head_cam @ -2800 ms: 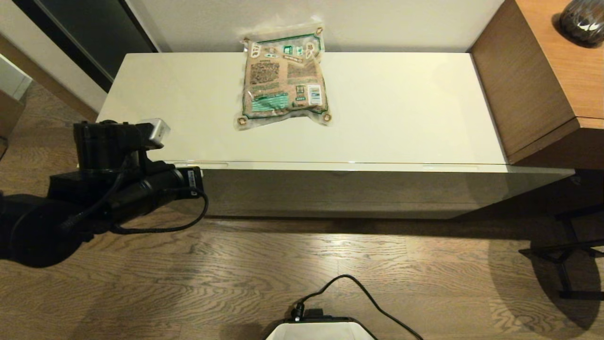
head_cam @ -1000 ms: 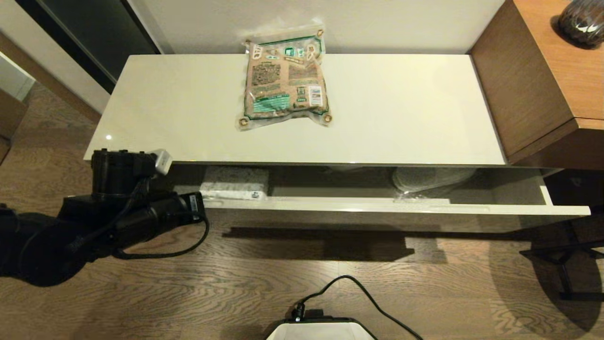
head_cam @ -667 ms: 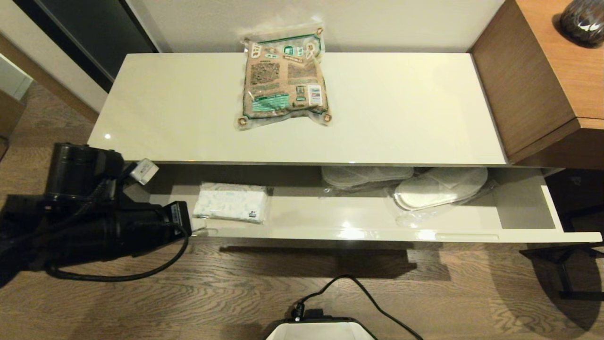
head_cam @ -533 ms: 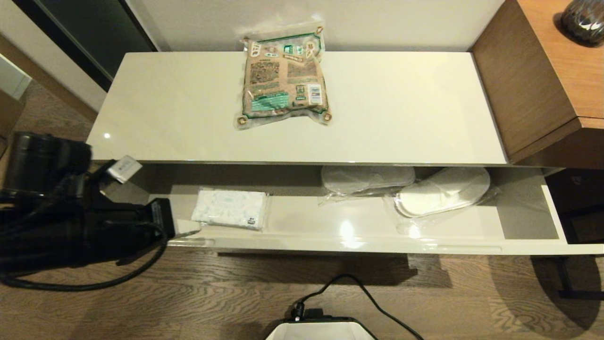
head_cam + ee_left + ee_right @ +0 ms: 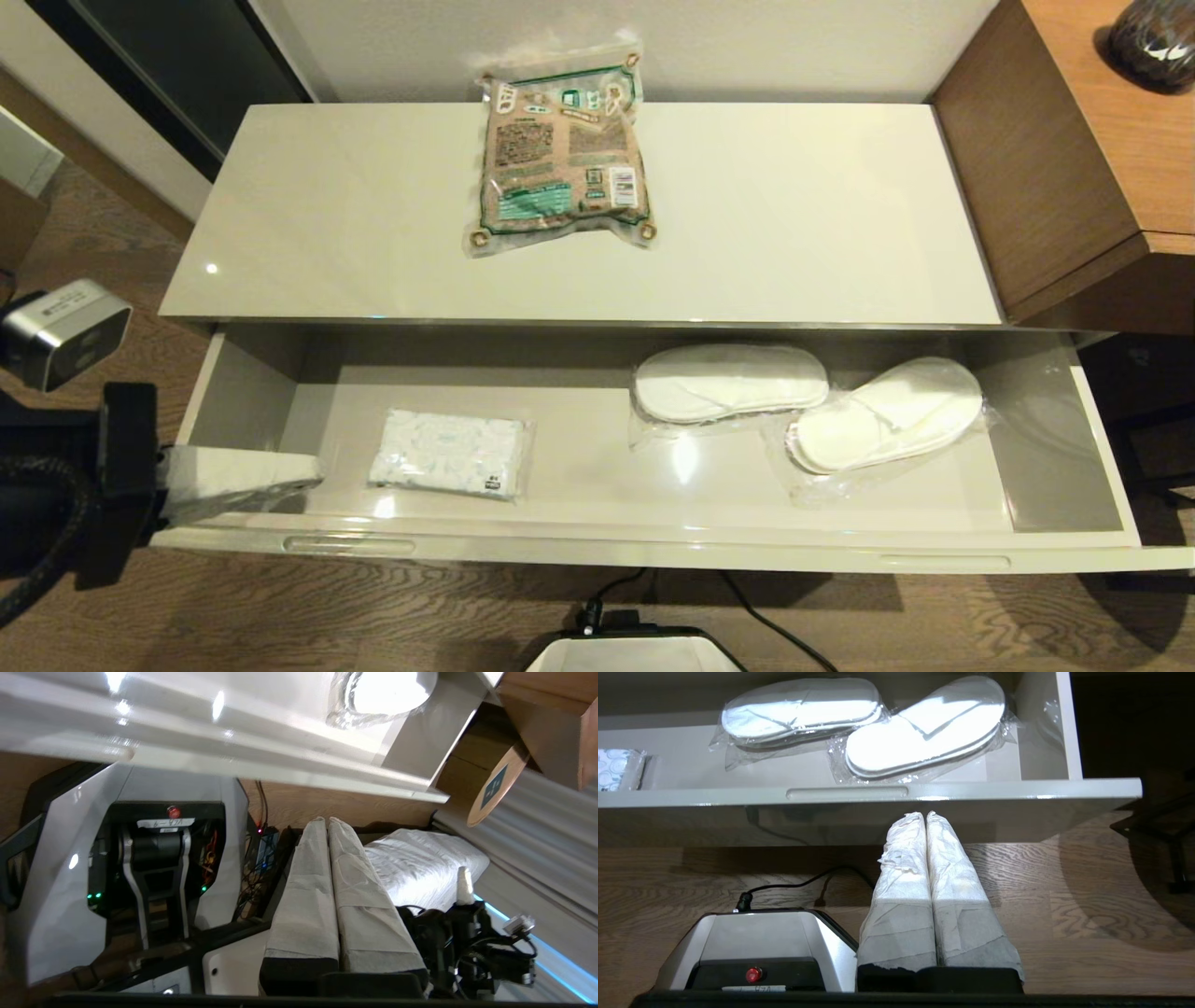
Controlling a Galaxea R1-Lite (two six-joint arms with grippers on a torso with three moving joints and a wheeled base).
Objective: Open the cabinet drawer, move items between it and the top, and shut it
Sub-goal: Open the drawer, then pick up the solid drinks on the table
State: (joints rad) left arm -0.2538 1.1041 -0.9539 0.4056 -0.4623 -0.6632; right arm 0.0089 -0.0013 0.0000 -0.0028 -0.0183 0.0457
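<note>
The cabinet drawer (image 5: 653, 551) stands pulled far out under the top (image 5: 794, 215). On the top, at the back, lies the brown-and-green pouch (image 5: 560, 149). Inside the drawer are the white tissue pack (image 5: 448, 455) on the left and two wrapped pairs of white slippers (image 5: 730, 383) (image 5: 887, 415) on the right. My left gripper (image 5: 313, 483) is shut on nothing at the drawer's front left corner, pointing along the front rim. My right gripper (image 5: 927, 814) hangs shut and empty over the floor, just below the drawer front near its right handle slot (image 5: 846, 793); the head view does not show it.
A brown wooden desk (image 5: 1074, 159) with a dark vase (image 5: 1153, 37) adjoins the cabinet's right end. My base (image 5: 635, 653) and its black cable sit on the wood floor just in front of the drawer. A dark stand (image 5: 1148, 467) is at the right.
The drawer went from closed to far out toward me. My left arm drew back and to the left with it, and its fingers now stand free of the left handle slot.
</note>
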